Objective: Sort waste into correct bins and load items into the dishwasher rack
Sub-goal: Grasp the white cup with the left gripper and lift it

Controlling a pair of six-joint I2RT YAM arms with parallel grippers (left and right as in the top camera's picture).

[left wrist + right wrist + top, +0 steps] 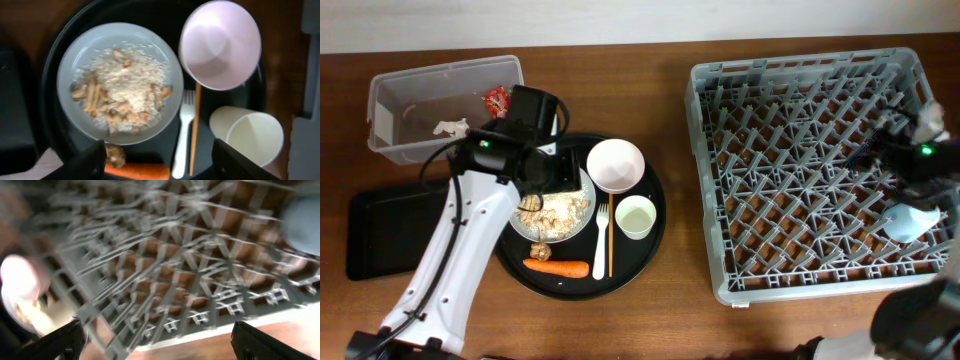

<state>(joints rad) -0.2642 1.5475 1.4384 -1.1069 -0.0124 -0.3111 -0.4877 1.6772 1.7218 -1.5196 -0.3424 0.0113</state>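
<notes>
Wrapper (497, 100) and paper (448, 127) lie in the tub (382, 100) and a blue cup (908, 222) sits in the rack (800, 288), while the plate (75, 65) of rice (135, 80), bowl (615, 164), cream cup (636, 216), fork (601, 240), chopstick (611, 235) and carrot (557, 268) wait on the round tray (655, 250), with the left gripper (160, 160) above the plate and the right gripper (155, 340) above the rack, both with jaws apart and empty.

Tub (445, 105): back left of the table (670, 320); wrapper (497, 100) and paper scrap (448, 127) inside.
Flat tray (380, 235): just in front of the tub.
Round tray (650, 245): centre; carries plate (72, 65), bowl (615, 165) behind right, fork (601, 240) beside chopstick (611, 237), cup (636, 217) at right, carrot (557, 267) in front.
Rack (820, 170): right; seemingly a second cup (908, 222) inside, front right.
</notes>
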